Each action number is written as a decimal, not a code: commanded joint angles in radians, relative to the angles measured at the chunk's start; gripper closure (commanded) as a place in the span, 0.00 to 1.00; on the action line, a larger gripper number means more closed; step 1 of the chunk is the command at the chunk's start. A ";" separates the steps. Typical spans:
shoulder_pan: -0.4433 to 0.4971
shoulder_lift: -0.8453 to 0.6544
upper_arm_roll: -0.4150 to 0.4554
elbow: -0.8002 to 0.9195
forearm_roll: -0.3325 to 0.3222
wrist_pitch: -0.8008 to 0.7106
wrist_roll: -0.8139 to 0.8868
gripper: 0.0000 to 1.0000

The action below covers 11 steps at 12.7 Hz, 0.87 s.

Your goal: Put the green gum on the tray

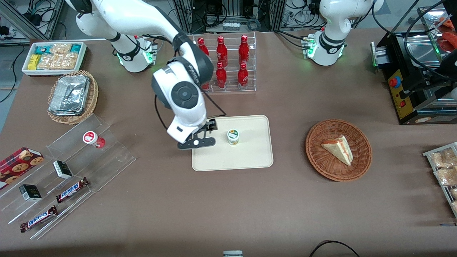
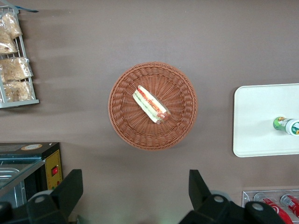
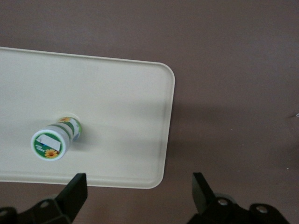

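- The small white-lidded green gum canister (image 1: 233,136) stands upright on the flat cream-beige rectangular tray (image 1: 250,159), near its middle.
- The right arm's black two-finger gripper (image 3: 139,186) hangs spread and empty above the tray's edge, apart from the canister.
- Placing looks done; only a clear retreat seems needed.

A brown cloth-covered table (image 1: 228,214) carries everything. Near its middle lies the large flat cream-beige rectangular tray (image 1: 246,157). Toward the parked arm's end sits a round brown wicker basket (image 1: 319,160), and at that end's edge a wire rack of snack bags (image 1: 444,171) and a black machine (image 1: 410,89). A clear acrylic rack of red bottles (image 1: 232,64) stands farther from the front camera than the tray. Toward the working arm's end are a white bin of snack packets (image 1: 53,57), an oval wicker basket holding a foil-wrapped packet (image 1: 91,103) and a clear stepped acrylic display (image 1: 107,157). The right arm's gripper (image 1: 203,137) hangs over the tray's edge, fingers apart.
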 commanded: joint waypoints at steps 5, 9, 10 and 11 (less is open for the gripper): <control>-0.258 -0.183 0.014 -0.099 0.049 -0.096 -0.124 0.00; -0.417 -0.224 0.015 -0.106 0.038 -0.099 -0.298 0.00; -0.457 -0.243 0.017 -0.110 0.041 -0.101 -0.346 0.00; -0.505 -0.267 0.025 -0.128 0.043 -0.106 -0.386 0.00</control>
